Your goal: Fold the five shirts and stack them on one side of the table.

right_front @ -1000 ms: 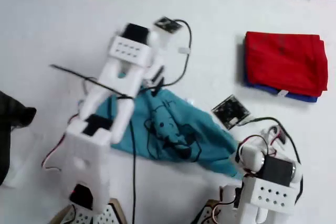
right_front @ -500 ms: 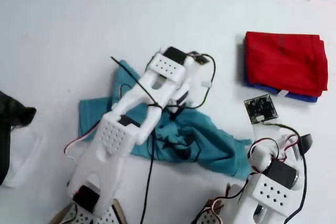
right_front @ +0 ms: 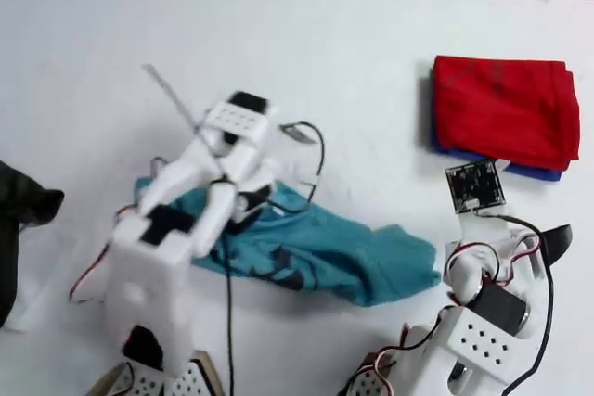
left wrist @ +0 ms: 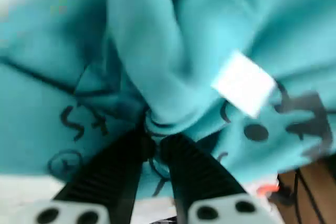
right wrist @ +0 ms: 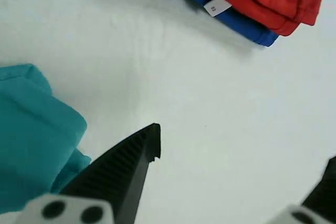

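Left end effector point(left wrist: 155, 141): pressed together on a gathered ridge of the teal shirt point(right_front: 325, 252), cloth bunched between and around the fingers, white label point(left wrist: 242, 83) just beside the pinch. Right end effector point(right wrist: 241, 148): spread wide, nothing held, over bare tabletop point(right_front: 371, 44). Teal shirt: rumpled, unfolded, lying as a long band across the middle of the tabletop; long axis running from the pinched end under the left arm across to a free end toward the right arm. Free end: just beside one finger of the right end effector but apart from it, on the side away from the stack. Red shirt point(right_front: 506, 108): folded, resting on a folded blue shirt point(right_front: 492, 162) at the right side of the tabletop, well apart from the teal shirt. Judgement: right arm nearer the free end, so likely the one to take it; pull along the long axis probably needed to spread the cloth flat before any fold.
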